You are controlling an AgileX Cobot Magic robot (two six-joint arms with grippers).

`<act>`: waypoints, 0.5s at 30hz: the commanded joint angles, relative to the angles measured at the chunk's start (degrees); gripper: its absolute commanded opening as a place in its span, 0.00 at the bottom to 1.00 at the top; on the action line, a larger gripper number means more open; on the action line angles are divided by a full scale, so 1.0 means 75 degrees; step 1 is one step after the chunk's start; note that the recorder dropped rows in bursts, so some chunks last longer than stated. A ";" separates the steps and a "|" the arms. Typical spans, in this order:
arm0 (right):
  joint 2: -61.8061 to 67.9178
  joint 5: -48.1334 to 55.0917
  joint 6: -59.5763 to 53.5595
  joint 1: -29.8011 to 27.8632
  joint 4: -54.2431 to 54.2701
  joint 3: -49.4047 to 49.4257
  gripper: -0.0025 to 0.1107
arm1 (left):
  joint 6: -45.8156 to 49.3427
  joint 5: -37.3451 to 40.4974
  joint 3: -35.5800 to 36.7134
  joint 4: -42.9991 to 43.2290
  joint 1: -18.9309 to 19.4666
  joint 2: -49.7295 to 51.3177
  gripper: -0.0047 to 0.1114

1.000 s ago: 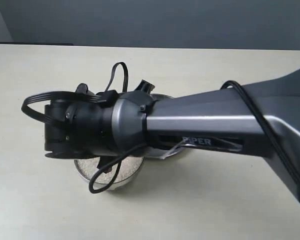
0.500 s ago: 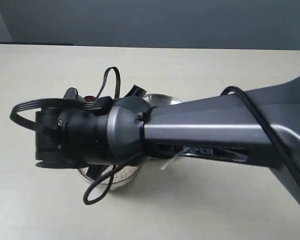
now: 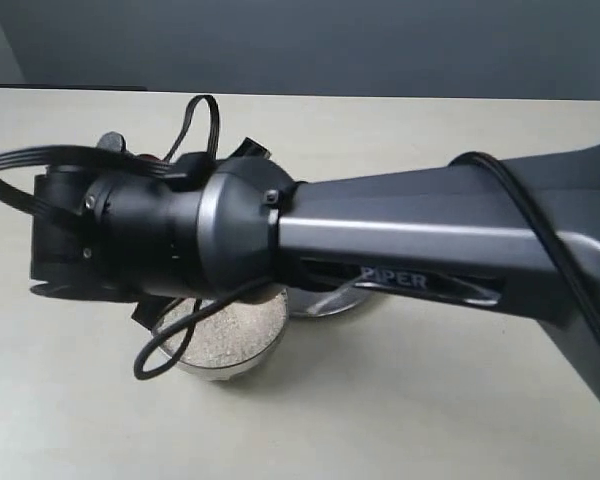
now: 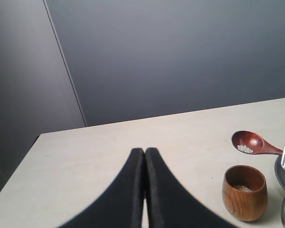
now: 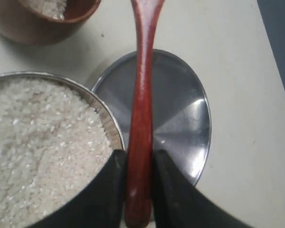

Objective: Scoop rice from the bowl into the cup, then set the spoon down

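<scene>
Spoon (image 5: 141,118) is clamped at its handle end by the part-closed right gripper (image 5: 140,161), its long axis pointed scoop-first to just beside the cup (image 5: 47,19).

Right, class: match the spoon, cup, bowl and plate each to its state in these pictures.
Things:
1. spoon
2. cup
3. bowl
4. plate

States:
A. nearly full of rice
B. gripped by the right hand
C. flat bare steel, nothing in it
D. only a few grains at the bottom

Pairs: 1-B, 2-D, 3-A, 4-C
</scene>
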 commanded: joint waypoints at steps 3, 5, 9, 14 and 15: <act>-0.0009 0.0009 -0.0061 -0.0008 0.0179 -0.0104 0.02 | -0.0021 -0.0073 -0.0033 0.0013 0.0017 -0.0003 0.04; 0.0072 0.0009 -0.0061 -0.0008 0.0212 -0.0104 0.02 | -0.0021 -0.0073 -0.0033 0.0013 0.0017 -0.0003 0.04; 0.0360 0.0061 -0.0180 0.0012 0.0160 -0.0104 0.02 | -0.0021 -0.0073 -0.0033 0.0013 0.0017 -0.0003 0.04; 0.0662 0.0382 -0.0320 0.0255 -0.0625 -0.0104 0.02 | -0.0021 -0.0073 -0.0033 0.0013 0.0017 -0.0003 0.04; 0.0698 0.0382 -0.0336 0.0255 -0.0694 -0.0104 0.02 | -0.0021 -0.0073 -0.0033 0.0013 0.0017 -0.0003 0.04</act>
